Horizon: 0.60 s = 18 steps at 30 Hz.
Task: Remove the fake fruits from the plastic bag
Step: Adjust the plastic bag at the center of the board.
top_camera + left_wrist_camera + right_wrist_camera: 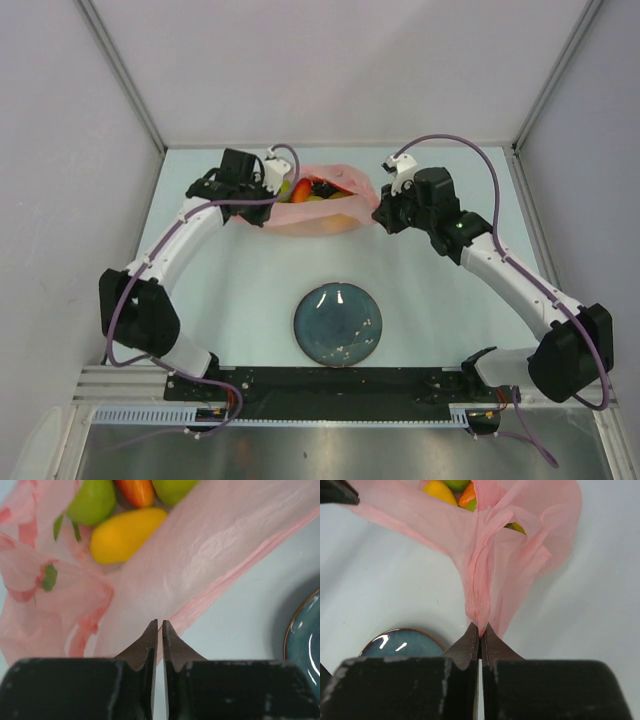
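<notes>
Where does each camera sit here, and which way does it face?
Top external: above and behind the bases, looking down on the table; left arm, right arm, pink bag and plate show.
Left wrist: on the left arm, facing along the shut left jaws to the bag's side and fruits.
Right wrist: on the right arm, facing along the shut right jaws pinching a bunched bag edge.
Shared: all three see bag and plate.

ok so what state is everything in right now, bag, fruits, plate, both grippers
plastic bag: mouth open, held at both sides
fake fruits: inside the bag, none taken out
plate: flat on the table, no fruit on it
left gripper: shut on the bag's edge
right gripper: shut on a gathered fold of the bag
</notes>
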Motion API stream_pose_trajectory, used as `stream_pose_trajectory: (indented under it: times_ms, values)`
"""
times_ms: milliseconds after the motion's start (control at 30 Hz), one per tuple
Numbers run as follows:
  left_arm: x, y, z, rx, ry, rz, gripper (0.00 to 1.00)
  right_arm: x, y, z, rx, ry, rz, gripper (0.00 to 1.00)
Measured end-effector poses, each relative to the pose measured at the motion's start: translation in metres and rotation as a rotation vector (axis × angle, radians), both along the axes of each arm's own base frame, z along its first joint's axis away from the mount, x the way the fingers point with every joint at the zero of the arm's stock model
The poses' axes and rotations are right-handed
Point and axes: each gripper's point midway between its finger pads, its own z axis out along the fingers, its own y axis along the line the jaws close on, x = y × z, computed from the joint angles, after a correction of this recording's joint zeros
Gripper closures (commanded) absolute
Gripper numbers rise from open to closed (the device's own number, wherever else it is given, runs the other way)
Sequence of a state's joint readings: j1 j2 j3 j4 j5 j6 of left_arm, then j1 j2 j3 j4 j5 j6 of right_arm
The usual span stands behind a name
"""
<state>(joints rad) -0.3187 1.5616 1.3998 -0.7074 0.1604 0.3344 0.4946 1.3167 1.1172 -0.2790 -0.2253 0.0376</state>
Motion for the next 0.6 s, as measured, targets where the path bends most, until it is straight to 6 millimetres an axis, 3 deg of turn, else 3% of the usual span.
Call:
stream_pose_trajectory:
  times_ms: [33,67,167,333,600]
  values:
    - [-0.009,0.004,-0.006,0.01,0.019,0.005,0.82,-0.001,-0.001,-0.001,0.001,0.001,0.001,1.0]
    - [-0.017,0.009,-0.011,0.026,0.03,0.014,0.62,-0.002,-0.001,-0.001,0.003,0.004,-0.001,1.0]
    - [-0.025,0.022,-0.006,0.064,0.002,0.059,0.48,-0.003,-0.002,-0.002,0.007,0.009,-0.004,1.0]
    - [-0.009,0.04,0.013,0.112,-0.107,0.152,0.49,-0.004,-0.002,-0.003,0.015,0.018,-0.004,1.0]
    - [0.022,0.035,0.004,0.133,-0.1,0.175,0.42,-0.003,-0.001,-0.002,0.021,0.015,-0.005,1.0]
